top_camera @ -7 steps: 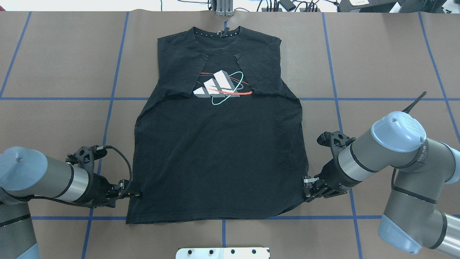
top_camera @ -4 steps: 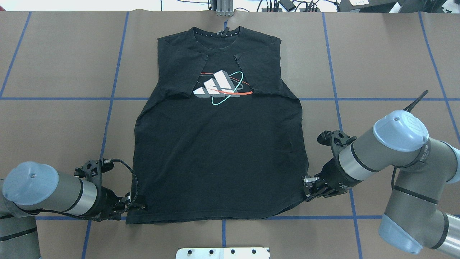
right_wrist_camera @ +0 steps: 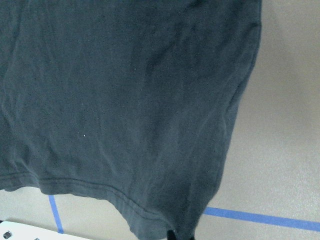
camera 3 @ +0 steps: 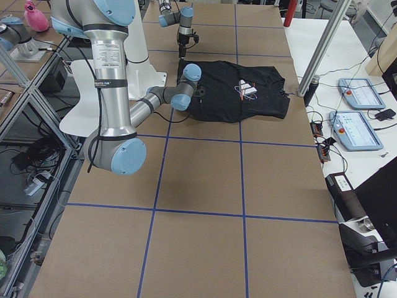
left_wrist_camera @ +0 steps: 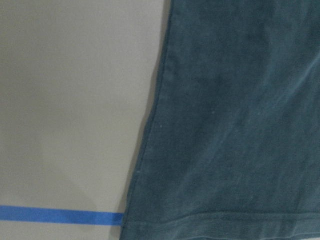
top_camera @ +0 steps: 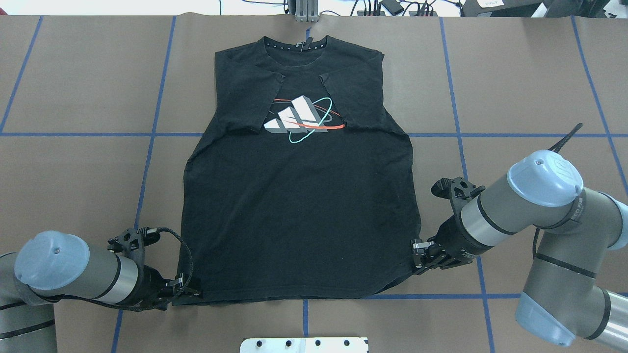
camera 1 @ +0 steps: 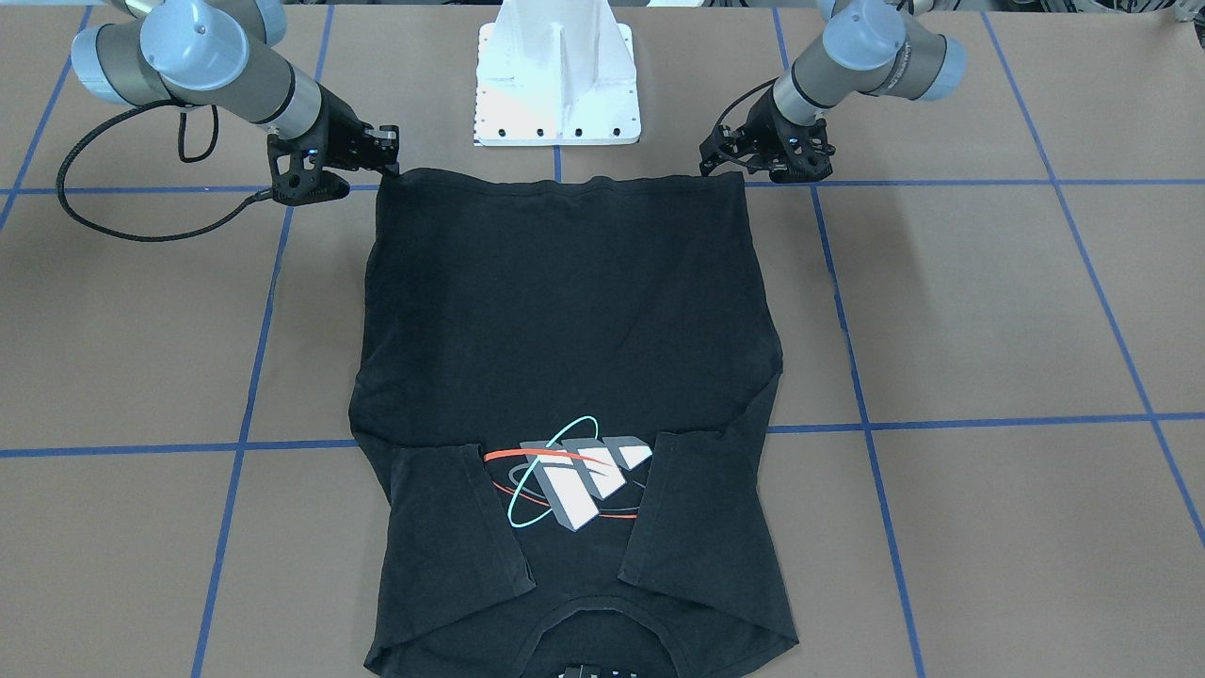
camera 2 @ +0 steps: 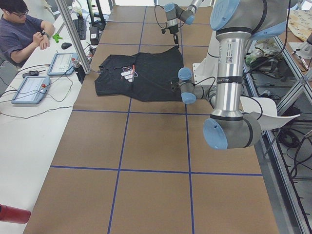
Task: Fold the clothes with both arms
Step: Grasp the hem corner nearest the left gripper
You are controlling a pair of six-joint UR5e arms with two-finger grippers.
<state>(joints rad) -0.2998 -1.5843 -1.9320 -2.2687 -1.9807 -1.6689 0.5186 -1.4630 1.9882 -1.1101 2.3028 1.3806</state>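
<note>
Judging the coming fold, we see the black short-sleeved cotton T-shirt point(top_camera: 299, 215) lying flat on the brown paper-covered worktop point(top_camera: 73, 171). Its long axis runs straight away from the white base plate point(top_camera: 304, 344), hem nearest, collar farthest. Our left hand point(top_camera: 189, 293) sits at the hem corner left of the plate. Our right hand point(top_camera: 417, 256) meets the opposite side seam, slightly farther from the plate. Our right hand has closed on cloth; our left is open. We judge both must carry the hem away from the plate.
</note>
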